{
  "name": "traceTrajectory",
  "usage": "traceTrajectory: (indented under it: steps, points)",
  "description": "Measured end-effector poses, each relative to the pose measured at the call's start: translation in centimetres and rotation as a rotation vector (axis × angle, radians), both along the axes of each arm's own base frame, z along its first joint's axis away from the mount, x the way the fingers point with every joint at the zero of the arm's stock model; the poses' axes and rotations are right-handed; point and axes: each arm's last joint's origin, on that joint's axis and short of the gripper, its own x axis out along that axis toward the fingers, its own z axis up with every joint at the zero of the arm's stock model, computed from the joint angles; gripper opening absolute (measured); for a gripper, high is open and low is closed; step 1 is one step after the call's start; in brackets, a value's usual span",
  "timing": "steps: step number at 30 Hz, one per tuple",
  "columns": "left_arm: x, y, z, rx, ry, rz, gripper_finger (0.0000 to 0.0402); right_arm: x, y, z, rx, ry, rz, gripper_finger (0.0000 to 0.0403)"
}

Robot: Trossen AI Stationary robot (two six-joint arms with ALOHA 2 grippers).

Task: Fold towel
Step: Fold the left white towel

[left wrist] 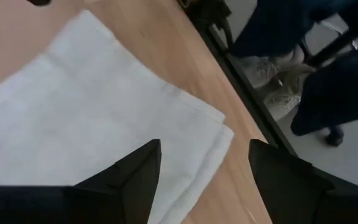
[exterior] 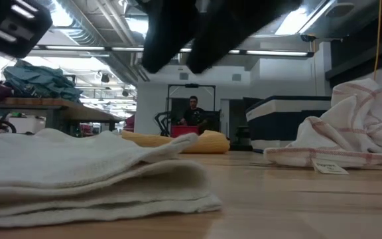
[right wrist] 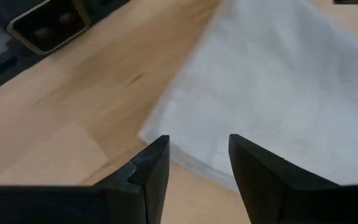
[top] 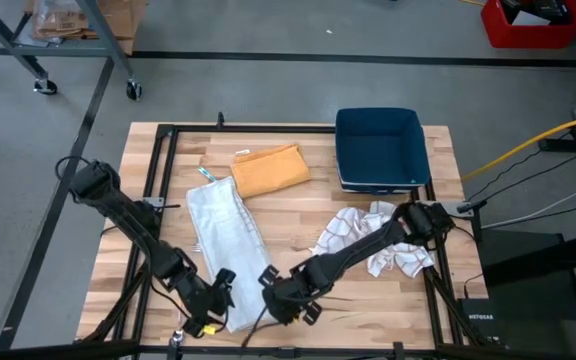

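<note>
Both pincers, left pincer (top: 220,291) and right pincer (top: 280,296), hang apart over the white towel (top: 220,235); lift straight, sparing its layered edge.

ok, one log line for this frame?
phase: fold towel | white towel: folded into strip, flat | left tool: open over near end, empty | right tool: open beside it, empty

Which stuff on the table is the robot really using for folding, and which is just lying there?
Part of the job:
- white towel, folded into a long strip
- left end effector, open over the towel's near end
- right end effector, open beside it

Just lying about:
- orange cloth
- blue bin
- striped white cloth
</note>
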Motion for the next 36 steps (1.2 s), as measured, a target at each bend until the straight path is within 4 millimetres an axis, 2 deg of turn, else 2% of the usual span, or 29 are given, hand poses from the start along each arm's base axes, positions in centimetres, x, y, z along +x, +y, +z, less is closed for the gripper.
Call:
traceTrajectory:
  steps: [6,14,22,26,30,33,36]
  points:
    - [-0.1,-1.1,-2.3,0.08,0.035,-0.058,0.0235,-0.5,1.8,-2.5,-0.049,0.032,0.067,0.017]
    - [0.2,-1.3,-4.4,0.177,0.041,-0.012,0.0235,-0.7,3.3,-5.4,-0.11,0.052,0.094,0.017]
    - [0.3,-1.3,-5.0,0.169,0.063,0.039,0.0231,0.1,3.0,-5.7,-0.14,-0.011,0.046,0.017]
    - [0.3,-1.3,-5.0,0.14,0.079,0.09,0.0201,0.5,2.4,-5.8,-0.136,-0.013,0.023,0.017]
    - [0.2,-1.4,-5.0,0.091,0.111,0.165,0.015,0.6,2.1,-6.1,-0.119,0.005,-0.024,0.0161]
    - [0.0,-1.6,-5.0,0.056,0.133,0.206,0.0108,0.6,2.2,-6.4,-0.117,0.016,-0.026,0.0131]
    - [-0.3,-1.9,-5.0,0.012,0.159,0.253,0.0065,0.4,2.6,-6.5,-0.117,0.02,-0.016,0.0082]
